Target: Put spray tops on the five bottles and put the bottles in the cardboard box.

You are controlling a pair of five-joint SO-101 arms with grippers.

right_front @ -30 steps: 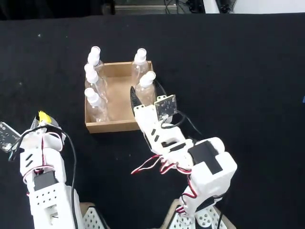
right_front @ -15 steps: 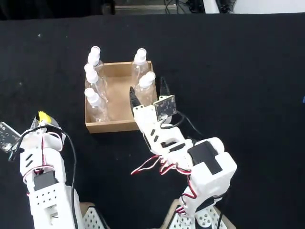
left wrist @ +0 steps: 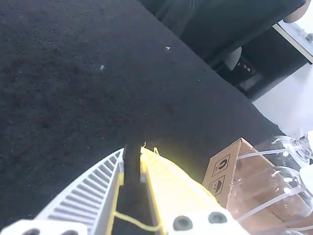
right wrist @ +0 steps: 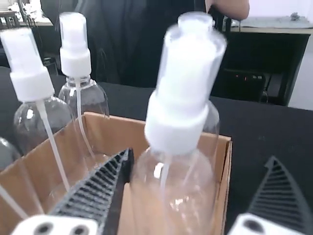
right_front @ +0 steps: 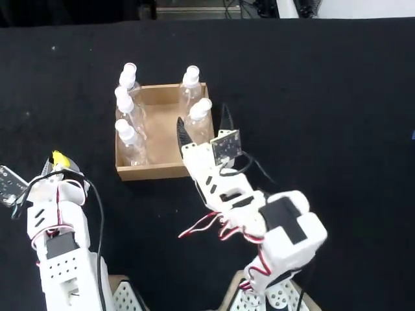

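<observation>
The cardboard box [right_front: 162, 131] holds several clear bottles with white spray tops. Three stand along its left wall [right_front: 127, 133] and two along its right wall. My right gripper [right_front: 201, 116] is open around the nearer right-hand bottle [right_front: 202, 105], one black finger on each side and neither touching. The right wrist view shows that bottle [right wrist: 179, 122] upright inside the box [right wrist: 222, 166], between the spread fingers [right wrist: 100, 188]. My left gripper [right_front: 58, 159] rests low at the front left, away from the box, and is shut on nothing [left wrist: 132, 159].
Black cloth covers the table [right_front: 324, 97]. There is free room to the right of the box and behind it. The left wrist view catches the box corner [left wrist: 226, 169] and two bottles [left wrist: 274, 181] at its edge.
My right gripper has opened wider, its outer finger swinging away from the bottle, which stays standing in the box. The left arm has not moved.
</observation>
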